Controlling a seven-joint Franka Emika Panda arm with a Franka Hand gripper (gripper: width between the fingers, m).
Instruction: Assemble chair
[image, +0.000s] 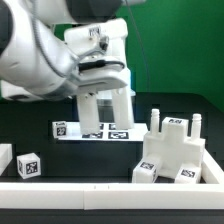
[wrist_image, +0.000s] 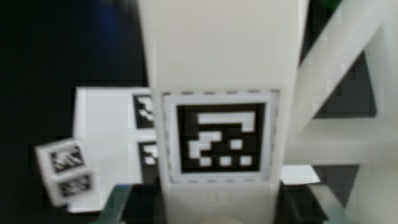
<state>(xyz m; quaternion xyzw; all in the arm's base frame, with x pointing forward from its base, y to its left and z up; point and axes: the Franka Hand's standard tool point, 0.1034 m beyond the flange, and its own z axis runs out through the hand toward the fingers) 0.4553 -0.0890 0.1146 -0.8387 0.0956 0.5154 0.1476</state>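
The worktop (image: 60, 152) is matte black, with a white rail (image: 100, 188) along its near edge and a plain green wall (image: 175, 45) behind its far edge.

Near the front left corner sits one small white cube (image: 28, 167) with a tag on its face. Just beside it, a white shape (image: 4, 160) is cut off by the picture's edge and cannot be identified.

Toward the front right corner stands one block of joined chair parts (image: 176, 152). It has two upright stubs on top and three tags that can be counted; its far side is hidden.

Farther back, near the middle, the marker board (image: 92, 130) lies flat. Several of its tags show in the exterior view, and the rest of it is covered.

Above the board, the hand (image: 104, 90) pinches one held chair part (image: 105, 110), which is upright and hangs over the board. In the wrist view this part fills the centre and carries one tag. The fingertips there are dark and blurred. A second white piece (wrist_image: 349, 90) beside it is too blurred to name.

The arm (image: 40, 55) comes in from the far left corner.
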